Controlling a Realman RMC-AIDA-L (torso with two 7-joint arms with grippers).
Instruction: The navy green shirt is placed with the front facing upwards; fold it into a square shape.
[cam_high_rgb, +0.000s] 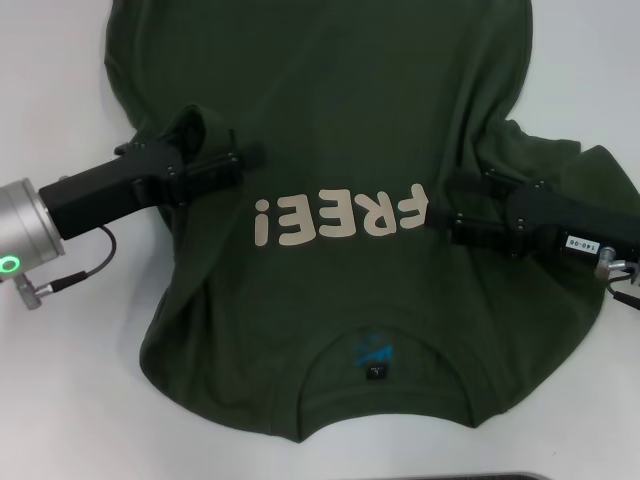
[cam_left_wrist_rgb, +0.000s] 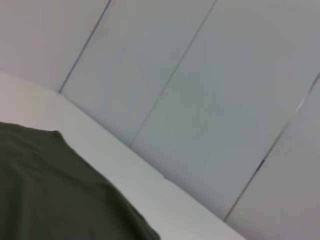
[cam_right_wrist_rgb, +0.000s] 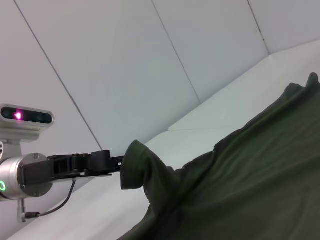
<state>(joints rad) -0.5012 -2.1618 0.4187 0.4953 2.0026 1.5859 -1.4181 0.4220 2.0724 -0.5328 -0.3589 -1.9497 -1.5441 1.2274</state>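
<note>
1. Centrally, the navy green shirt (cam_high_rgb: 350, 130) was spread front-up on the white counter (cam_high_rgb: 60, 400), with its collar (cam_high_rgb: 385, 345) at six o'clock and its hem running out of the head view at twelve.
2. The cream "FREE!" lettering (cam_high_rgb: 340, 215) was seen upside down across the chest, and a small blue-black neck label (cam_high_rgb: 372, 352) lay inside the collar.
3. The left pincer (cam_high_rgb: 235, 160) was positioned at nine o'clock of the lettering, clamped on a bunched fold of the shirt's left side.
4. In the right wrist view that fold (cam_right_wrist_rgb: 137, 165) was lifted clear of the counter and held at the left pincer's tip (cam_right_wrist_rgb: 107, 161).
5. The right pincer (cam_high_rgb: 452, 205) was set at three o'clock of the lettering, pressed into the cloth by the letter F; whether its jaws were closed could not be told.
6. The right sleeve (cam_high_rgb: 580, 175) was rumpled beside that arm.
7. Grey wall panels (cam_left_wrist_rgb: 200, 100) were seen beyond the counter.
</note>
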